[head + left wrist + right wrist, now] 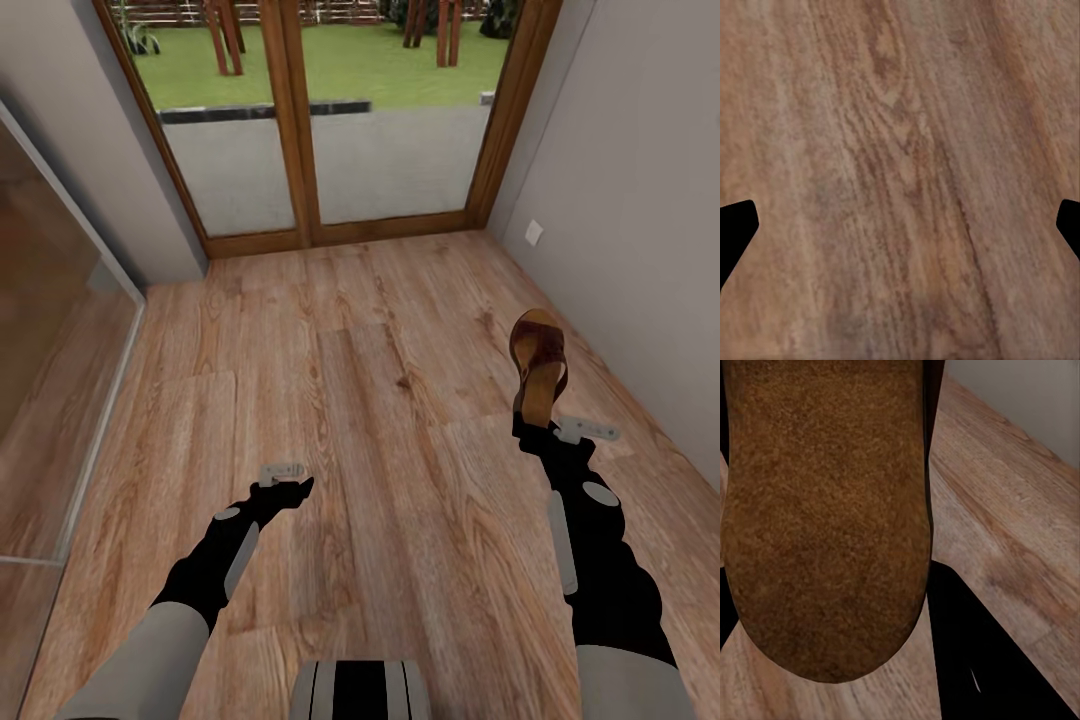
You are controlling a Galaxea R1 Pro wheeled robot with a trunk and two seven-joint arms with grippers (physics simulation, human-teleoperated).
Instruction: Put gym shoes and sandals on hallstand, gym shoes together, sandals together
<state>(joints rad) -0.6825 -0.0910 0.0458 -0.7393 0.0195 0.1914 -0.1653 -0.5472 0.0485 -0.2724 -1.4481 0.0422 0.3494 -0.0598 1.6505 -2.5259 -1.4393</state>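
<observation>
One sandal (538,362) clamped roughly flat in right gripper (532,420), above corridor floor (350,400) | left gripper (296,487) jaws spread wide, empty, over bare planks | glass doors (320,120) ahead

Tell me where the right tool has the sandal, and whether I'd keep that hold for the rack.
The right tool grips the sandal at one end of the sole, from above, so the shoe lies roughly flat above the wood floor. The flat, stiff-looking sole suits that pinch; probably keep it. The left tool is open with nothing between its fingers.
</observation>
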